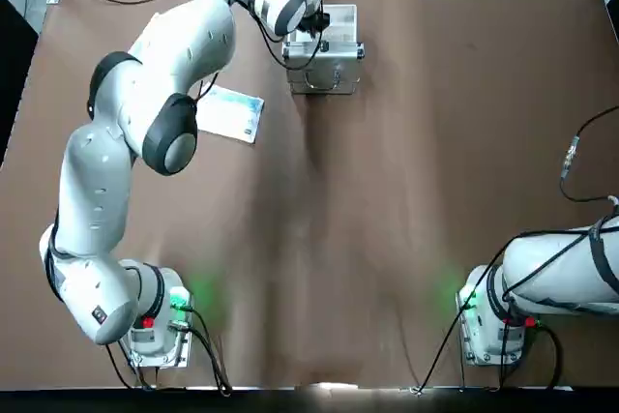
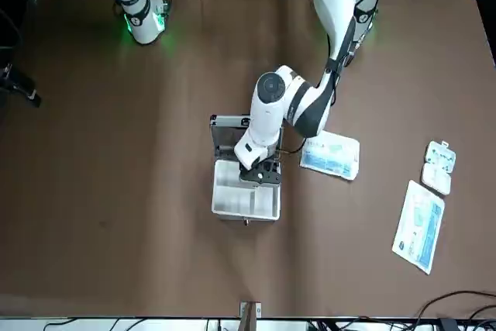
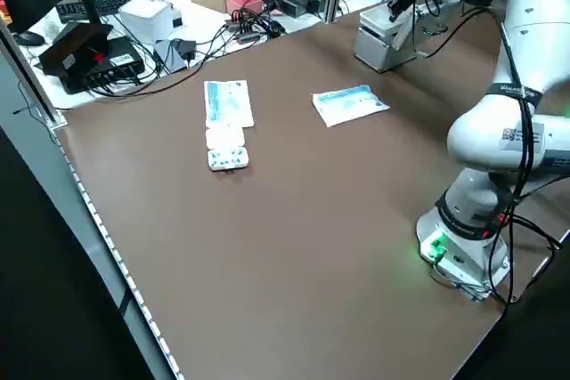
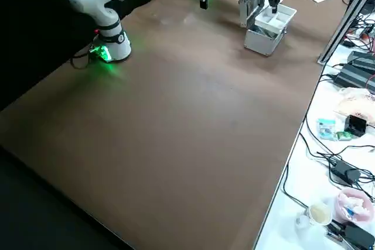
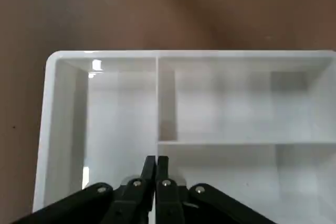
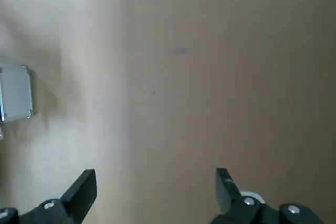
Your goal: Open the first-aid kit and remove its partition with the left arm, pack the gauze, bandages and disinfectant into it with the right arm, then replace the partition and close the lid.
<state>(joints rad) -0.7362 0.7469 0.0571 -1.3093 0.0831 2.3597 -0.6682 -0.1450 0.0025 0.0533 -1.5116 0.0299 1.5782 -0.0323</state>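
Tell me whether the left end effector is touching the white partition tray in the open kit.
Touching. In the left wrist view, the left end effector, fingers shut, pinches a divider wall of the white compartmented partition tray; no gap shows between them.

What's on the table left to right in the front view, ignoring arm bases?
First-aid kit with the left gripper over its partition → blue-white printed packet → long white-blue pouch → small white blister pack.
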